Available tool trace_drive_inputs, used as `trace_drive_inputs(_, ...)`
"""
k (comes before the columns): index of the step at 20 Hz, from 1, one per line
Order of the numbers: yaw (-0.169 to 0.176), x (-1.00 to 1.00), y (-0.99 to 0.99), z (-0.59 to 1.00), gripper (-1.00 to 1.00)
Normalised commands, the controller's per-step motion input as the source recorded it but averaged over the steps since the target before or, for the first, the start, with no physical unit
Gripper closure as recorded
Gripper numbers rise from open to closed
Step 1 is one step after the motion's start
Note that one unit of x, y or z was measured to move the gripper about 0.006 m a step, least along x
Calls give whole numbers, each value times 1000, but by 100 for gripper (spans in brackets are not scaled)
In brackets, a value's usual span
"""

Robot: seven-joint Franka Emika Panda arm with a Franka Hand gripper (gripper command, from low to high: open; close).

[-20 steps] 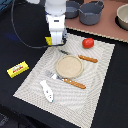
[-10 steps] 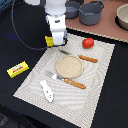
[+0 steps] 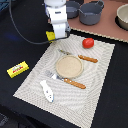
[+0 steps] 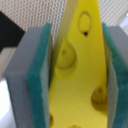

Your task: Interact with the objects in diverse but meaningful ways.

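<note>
My gripper (image 3: 56,36) is shut on the yellow holed cheese wedge (image 3: 50,36) at the far corner of the woven placemat (image 3: 100,75). In the wrist view the cheese wedge (image 4: 80,75) sits clamped between the two teal pads (image 4: 40,75). The red tomato (image 3: 88,43) lies on the mat to the exterior view's right of the gripper. The flat yellow labelled box (image 3: 17,69) lies on the dark table at the exterior view's left. The white fish-shaped piece (image 3: 47,90) lies on the mat's near part. A grey two-handled pot (image 3: 91,12) stands at the back.
A tan round plate (image 3: 68,66) sits mid-mat with a wooden-handled knife (image 3: 80,57) behind it and a wooden-handled fork (image 3: 67,80) in front. A second dark pot (image 3: 72,8) and a bowl (image 3: 122,16) stand on the brown surface at the back.
</note>
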Motion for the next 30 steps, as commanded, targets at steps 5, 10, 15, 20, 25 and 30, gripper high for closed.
trace_drive_inputs(5, 9, 666, 133, 874, 100)
trace_drive_inputs(10, 0, 686, 14, 682, 100)
trace_drive_inputs(15, -32, 846, -257, 407, 100)
trace_drive_inputs(20, -50, 908, -339, 448, 100)
trace_drive_inputs(25, -59, 847, -373, 279, 100)
trace_drive_inputs(30, -48, 862, -378, 168, 100)
